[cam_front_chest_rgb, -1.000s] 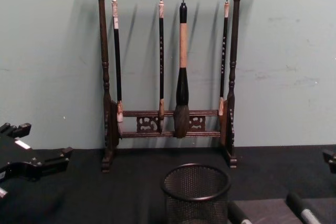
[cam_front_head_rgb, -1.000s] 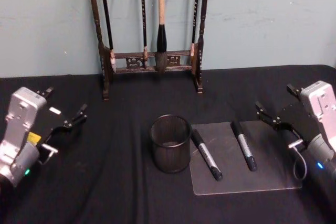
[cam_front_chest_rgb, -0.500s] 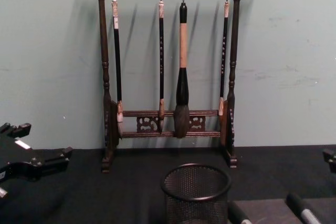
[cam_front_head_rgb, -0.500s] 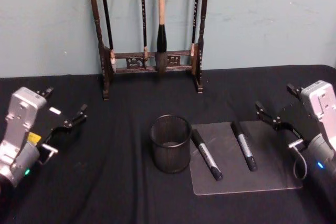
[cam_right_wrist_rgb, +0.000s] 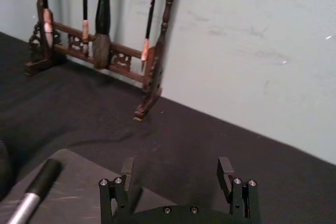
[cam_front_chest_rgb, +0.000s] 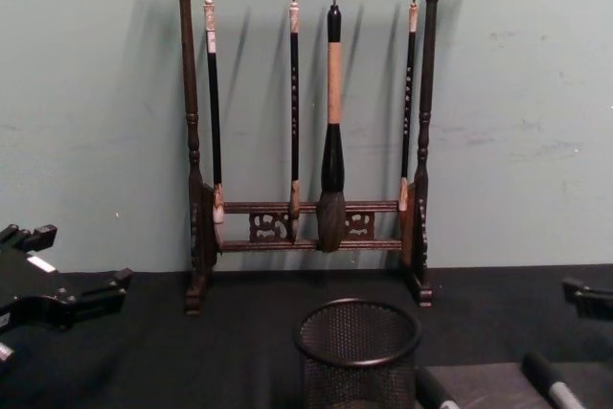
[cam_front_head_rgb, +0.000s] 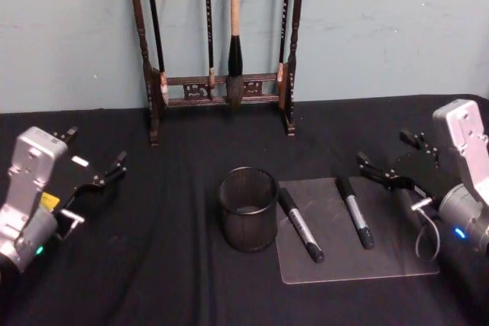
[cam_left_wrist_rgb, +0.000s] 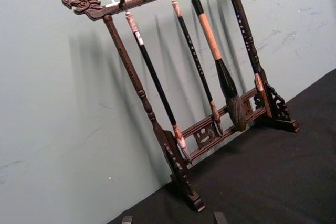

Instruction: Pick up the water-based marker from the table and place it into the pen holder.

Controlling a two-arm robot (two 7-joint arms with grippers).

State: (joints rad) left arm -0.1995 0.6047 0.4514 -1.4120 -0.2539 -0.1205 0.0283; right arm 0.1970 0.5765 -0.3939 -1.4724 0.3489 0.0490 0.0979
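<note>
Bring the spread-open right gripper [cam_front_head_rgb: 380, 149] down across the nearer marker [cam_front_head_rgb: 355, 212] — lying on the clear mat [cam_front_head_rgb: 359, 265], right of the pen holder [cam_front_head_rgb: 247, 208] — straddling mid-barrel (left gripper [cam_front_head_rgb: 97, 148], likewise spread, parked far left).

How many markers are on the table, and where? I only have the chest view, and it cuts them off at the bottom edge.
Observer: Two. The left marker and the right marker lie flat on a clear sheet just right of the pen holder.
Operator: Which tool is closer to them?
Observer: The right tool, open, beside the right marker's far end. The left tool sits open, well off on the holder's other side.
Operator: Anything in the holder already?
Observer: The head view looks down into it, and there is no marker inside.
</note>
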